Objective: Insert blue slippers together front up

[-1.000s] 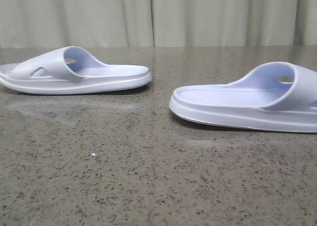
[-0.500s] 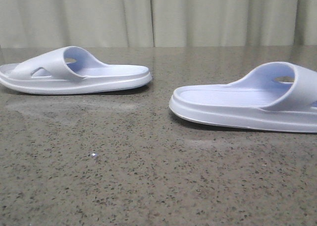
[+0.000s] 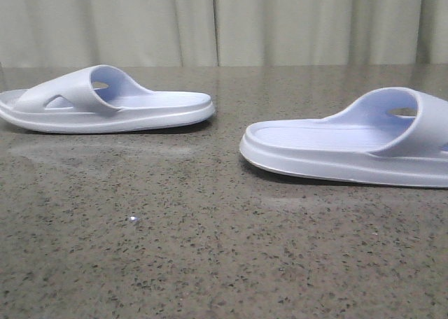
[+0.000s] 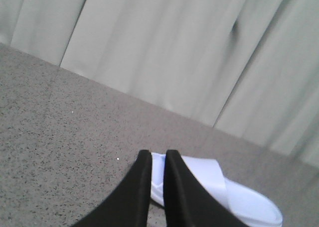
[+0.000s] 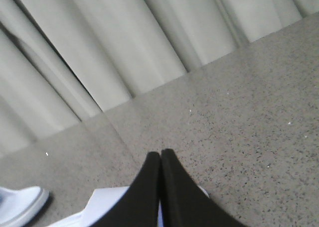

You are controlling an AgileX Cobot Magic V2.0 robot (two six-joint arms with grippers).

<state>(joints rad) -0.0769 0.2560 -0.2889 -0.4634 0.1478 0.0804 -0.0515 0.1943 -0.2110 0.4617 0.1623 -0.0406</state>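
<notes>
Speckled grey-brown stone table [image 3: 210, 249], pale pleated curtain [image 3: 224, 22] behind, two blue slippers [image 3: 105, 102] [image 3: 350, 140] lying apart, left gripper [image 4: 158, 160] nearly closed, right gripper [image 5: 160, 157] pressed together.

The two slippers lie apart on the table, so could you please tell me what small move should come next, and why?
Probably open the left pincer: its fingers are nearly together above the left slipper, which lies ungrasped, apart from the right slipper.
</notes>
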